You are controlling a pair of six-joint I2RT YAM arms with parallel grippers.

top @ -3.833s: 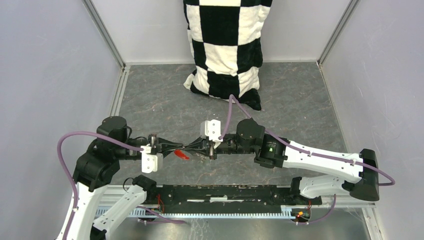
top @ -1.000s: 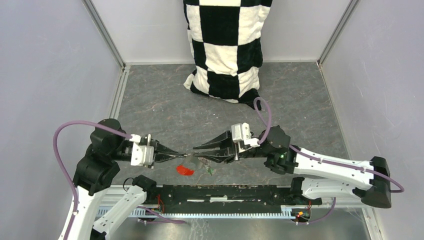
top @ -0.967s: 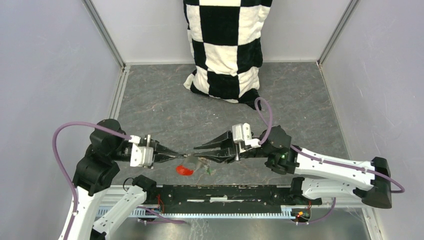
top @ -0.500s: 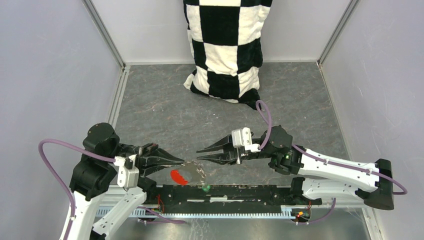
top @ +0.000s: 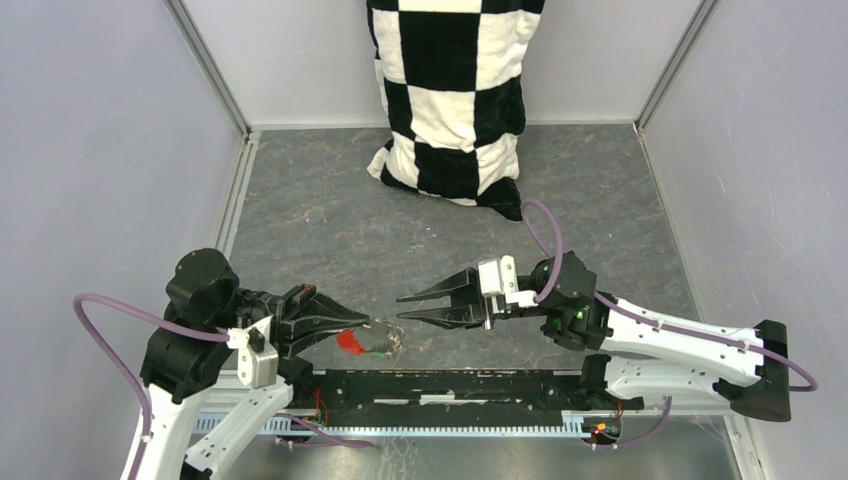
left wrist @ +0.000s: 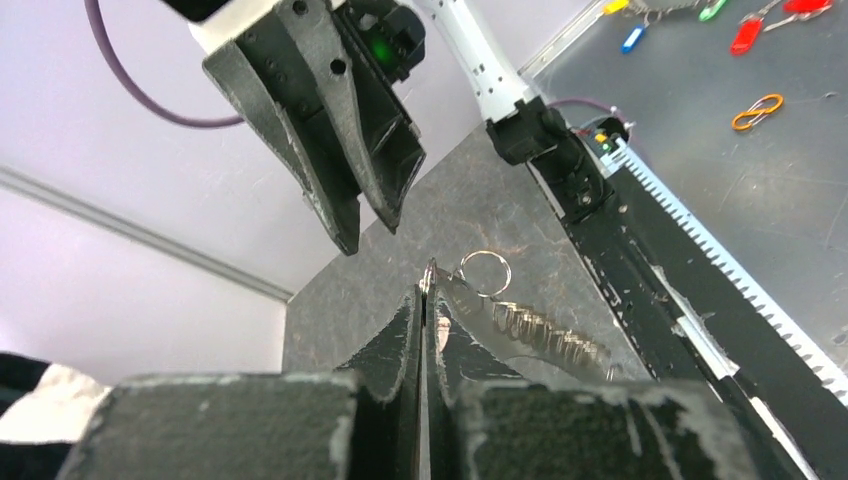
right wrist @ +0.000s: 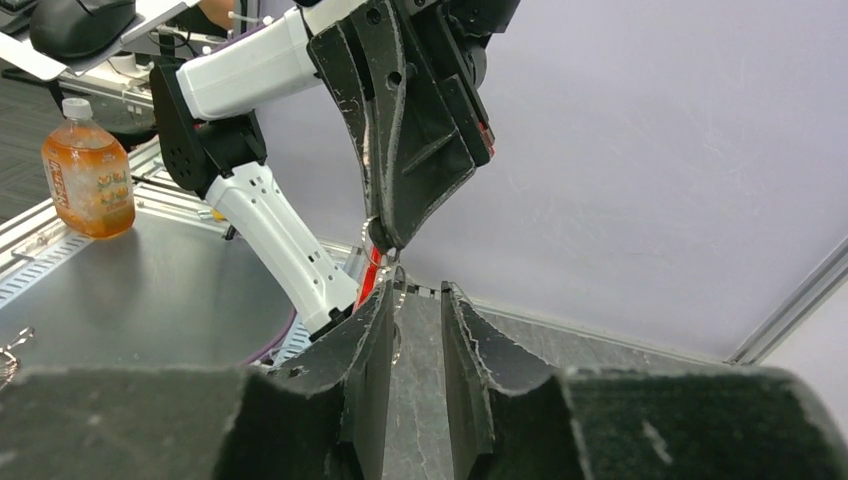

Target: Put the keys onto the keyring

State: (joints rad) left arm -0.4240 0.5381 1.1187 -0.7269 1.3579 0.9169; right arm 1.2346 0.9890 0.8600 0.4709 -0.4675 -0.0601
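Top external view puts my left gripper [top: 352,327] at 7 o'clock on the grey table [top: 330,215], its fingers clenched on the keyring [top: 350,342]. The red tag [right wrist: 372,272] shows at 7 o'clock of the fingertips. The thin silver ring [top: 388,337] sits at 3 o'clock of them, by the table's near edge; I cannot tell whether it touches the table. From my left wrist camera, the 2 fingers press flat together on a sliver of metal, with the ring and short chain just past them at 4 o'clock. My right gripper [top: 401,309] faces the left one from 3 o'clock, near the ring but apart from it, its 2 fingers spread and holding nothing. A black-and-white checked cushion [top: 450,100] stands at 12 o'clock against the back wall.
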